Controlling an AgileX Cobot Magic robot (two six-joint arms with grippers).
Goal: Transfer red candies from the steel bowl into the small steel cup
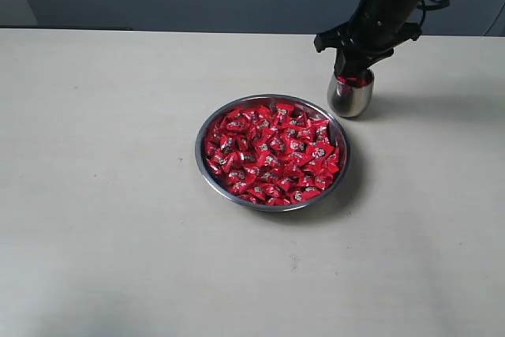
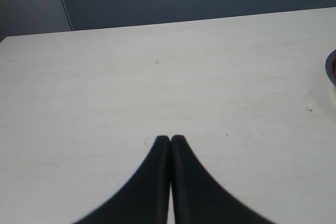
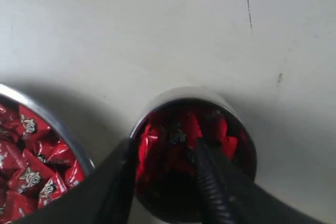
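The wide steel bowl (image 1: 202,128) sits mid-table, heaped with red candies (image 1: 272,151). Behind and to the right of it stands the small steel cup (image 1: 351,99), with red showing at its mouth. My right gripper (image 1: 351,69) hangs straight over the cup. In the right wrist view its jaws (image 3: 164,148) stand open, one finger outside the cup's rim (image 3: 184,94) and the other over its mouth. Red candies (image 3: 178,135) lie inside the cup, and nothing is pinched between the fingers. My left gripper (image 2: 170,139) is shut and empty over bare table, out of the exterior view.
The bowl's rim (image 3: 58,124) lies close beside the cup, with candies (image 3: 31,171) piled up to it. A sliver of the bowl's edge (image 2: 331,69) shows in the left wrist view. Pale tabletop (image 1: 102,195) spreads left and in front.
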